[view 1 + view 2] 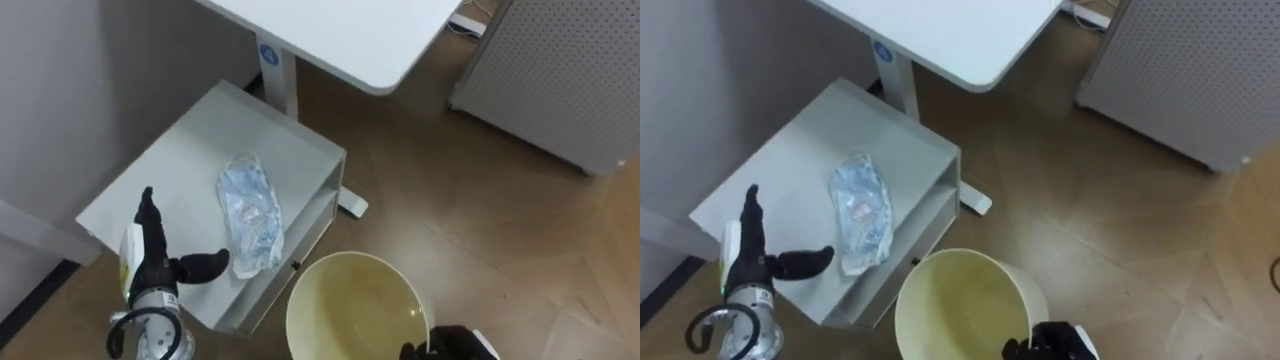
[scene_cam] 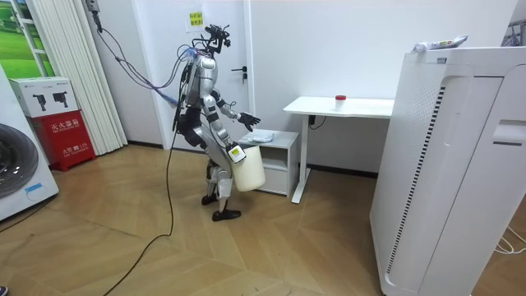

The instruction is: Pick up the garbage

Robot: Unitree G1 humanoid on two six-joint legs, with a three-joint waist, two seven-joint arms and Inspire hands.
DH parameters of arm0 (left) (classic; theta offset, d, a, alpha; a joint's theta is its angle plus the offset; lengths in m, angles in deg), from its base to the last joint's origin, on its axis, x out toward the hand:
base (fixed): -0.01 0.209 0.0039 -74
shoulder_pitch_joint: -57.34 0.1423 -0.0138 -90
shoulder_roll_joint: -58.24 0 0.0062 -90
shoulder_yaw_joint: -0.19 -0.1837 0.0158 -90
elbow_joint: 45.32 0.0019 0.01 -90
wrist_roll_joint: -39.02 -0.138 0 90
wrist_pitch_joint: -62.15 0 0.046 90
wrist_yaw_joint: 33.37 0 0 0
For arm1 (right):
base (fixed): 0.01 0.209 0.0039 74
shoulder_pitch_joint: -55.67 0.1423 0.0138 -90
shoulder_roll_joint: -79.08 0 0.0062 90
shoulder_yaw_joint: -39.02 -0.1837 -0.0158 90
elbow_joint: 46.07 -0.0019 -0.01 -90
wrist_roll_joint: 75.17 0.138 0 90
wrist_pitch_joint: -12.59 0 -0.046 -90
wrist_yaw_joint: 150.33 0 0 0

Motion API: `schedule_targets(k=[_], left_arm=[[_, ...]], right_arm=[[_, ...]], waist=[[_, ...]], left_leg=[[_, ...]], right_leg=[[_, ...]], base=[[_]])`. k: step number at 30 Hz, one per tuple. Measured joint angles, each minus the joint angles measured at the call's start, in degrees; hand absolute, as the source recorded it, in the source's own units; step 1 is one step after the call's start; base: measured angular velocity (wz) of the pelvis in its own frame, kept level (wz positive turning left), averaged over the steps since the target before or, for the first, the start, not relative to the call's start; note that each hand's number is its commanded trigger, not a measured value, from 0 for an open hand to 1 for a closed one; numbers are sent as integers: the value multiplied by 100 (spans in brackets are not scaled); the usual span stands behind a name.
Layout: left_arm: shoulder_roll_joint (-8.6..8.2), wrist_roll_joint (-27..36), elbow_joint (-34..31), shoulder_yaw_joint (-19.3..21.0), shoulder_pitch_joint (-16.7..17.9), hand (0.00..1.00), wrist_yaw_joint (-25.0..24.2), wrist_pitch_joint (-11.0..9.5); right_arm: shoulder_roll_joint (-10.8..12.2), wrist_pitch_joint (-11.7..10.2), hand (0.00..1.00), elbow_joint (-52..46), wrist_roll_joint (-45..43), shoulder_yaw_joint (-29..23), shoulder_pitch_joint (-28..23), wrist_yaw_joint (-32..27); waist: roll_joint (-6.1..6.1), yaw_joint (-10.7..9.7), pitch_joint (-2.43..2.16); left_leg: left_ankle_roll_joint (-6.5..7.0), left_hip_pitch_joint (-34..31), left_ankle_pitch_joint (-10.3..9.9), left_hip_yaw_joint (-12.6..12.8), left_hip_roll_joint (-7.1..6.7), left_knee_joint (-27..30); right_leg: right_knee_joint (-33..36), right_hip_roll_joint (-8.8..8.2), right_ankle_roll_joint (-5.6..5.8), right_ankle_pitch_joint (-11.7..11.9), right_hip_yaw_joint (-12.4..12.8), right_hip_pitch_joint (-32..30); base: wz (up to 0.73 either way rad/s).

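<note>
A crumpled clear bluish plastic wrapper (image 1: 248, 210) lies on top of a low grey cabinet (image 1: 190, 160). My left hand (image 1: 155, 262) hovers open over the cabinet's near left part, fingers straight and thumb stretched toward the wrapper, a short gap away from it. A cream bucket (image 1: 350, 300) hangs in front of the cabinet, to the right of the wrapper, with nothing inside. My right hand (image 1: 450, 345) grips its near rim. In the room view I stand bent toward the cabinet (image 2: 275, 152) with the bucket (image 2: 248, 170) held at hip height.
A white desk (image 1: 340, 30) stands just behind the cabinet, its leg (image 1: 280, 75) touching the cabinet's far side. A grey perforated appliance (image 1: 560, 70) stands at the far right on the wood floor. A wall runs along the left. A small red object (image 2: 339, 99) sits on the desk.
</note>
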Motion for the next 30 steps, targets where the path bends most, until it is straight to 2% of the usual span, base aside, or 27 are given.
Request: schedule_targets(k=[6, 9, 13, 22, 25, 30], left_arm=[[209, 3, 23, -342, -225, 0, 91, 1], [204, -6, 22, -451, -275, 0, 156, 2], [203, 5, 28, -489, -295, 0, 171, 3], [240, -31, 156, -655, -716, 0, 308, 4], [268, -383, 257, -668, -717, 0, 305, 11], [372, -1153, 354, -1031, -721, 0, 298, 37]], right_arm=[[-74, -5, 100, -136, 8, 210, 47, 4], [-110, 31, 100, -207, 14, 341, 48, 2], [-123, 32, 100, -244, 32, 547, 47, 0], [-95, 106, 100, -351, 100, 722, 46, 6], [-56, 113, 100, -353, 99, 733, 47, 29], [-47, 156, 100, -361, 127, 768, 105, 108]], waist=[[63, -31, 38], [78, -47, 48], [98, -115, 59], [109, -238, 67], [105, -314, 70], [59, -403, 103]], left_leg=[[-45, -108, -54, 26, 80, 23], [-59, -112, -81, 30, 101, 63], [-72, -133, -141, 25, 195, 105], [-65, -261, -160, 108, 190, 170], [-65, -263, -160, 109, 184, 156], [-59, -275, -165, 134, 182, 137]], right_leg=[[5, 39, -24, -1, -31, -126], [33, 65, -34, -7, -41, -124], [18, 121, -45, -1, -78, -110], [15, 134, -69, 18, -22, -279], [11, 130, -68, 18, -15, -283], [3, 125, -65, 16, -10, -313]], base=[[-4], [-4], [-5], [-6], [0], [0]])
